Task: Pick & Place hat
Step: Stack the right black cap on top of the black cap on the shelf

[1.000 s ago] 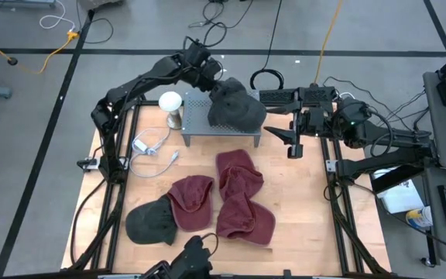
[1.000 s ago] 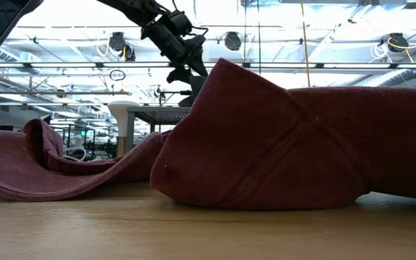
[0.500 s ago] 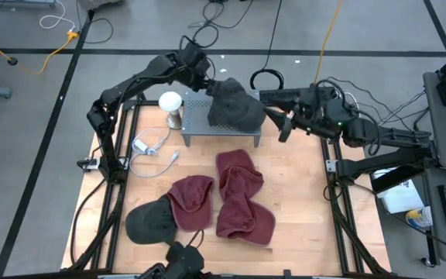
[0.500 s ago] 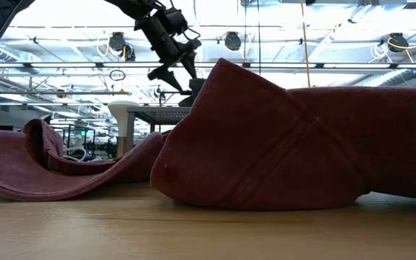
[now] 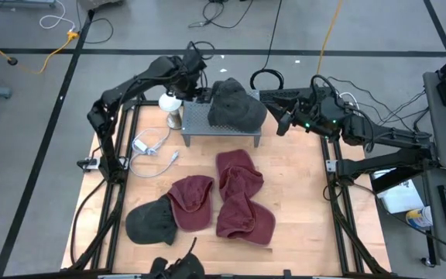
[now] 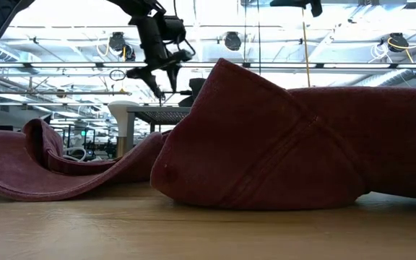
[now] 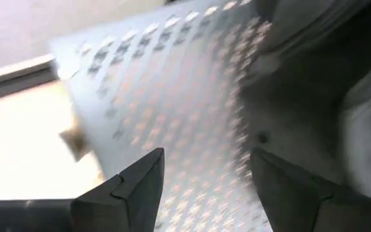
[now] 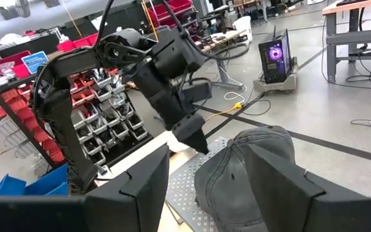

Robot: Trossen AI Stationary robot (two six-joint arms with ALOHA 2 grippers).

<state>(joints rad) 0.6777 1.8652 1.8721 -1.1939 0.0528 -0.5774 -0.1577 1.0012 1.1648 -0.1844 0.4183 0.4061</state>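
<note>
A dark grey hat point(image 5: 235, 107) sits on the right part of a grey perforated stand point(image 5: 204, 128) at the table's far side. My left gripper point(image 5: 197, 93) hangs open over the stand's left part, pointing steeply down, just left of the hat and clear of it. In the left wrist view the plate point(image 7: 172, 84) shows between its fingers point(image 7: 206, 158), with the hat point(image 7: 314, 96) to one side. My right gripper point(image 5: 279, 124) stands open to the right of the hat, pointing level at it point(image 8: 206, 154). Its wrist view shows the hat point(image 8: 250, 167) ahead.
Three red hats point(image 5: 238, 194) point(image 5: 192, 200) and a dark hat point(image 5: 150, 222) lie on the wooden table's near half. A white round-topped object point(image 5: 170, 103) stands left of the stand, with a white cable point(image 5: 152, 145) near it. The red hats fill the low view point(image 6: 266, 137).
My left gripper has drawn away from the hat's far left side toward the table's left and near side, rolling and tipping to point down. My right gripper has turned and come down a little, now facing the hat. The hat has stayed on the stand.
</note>
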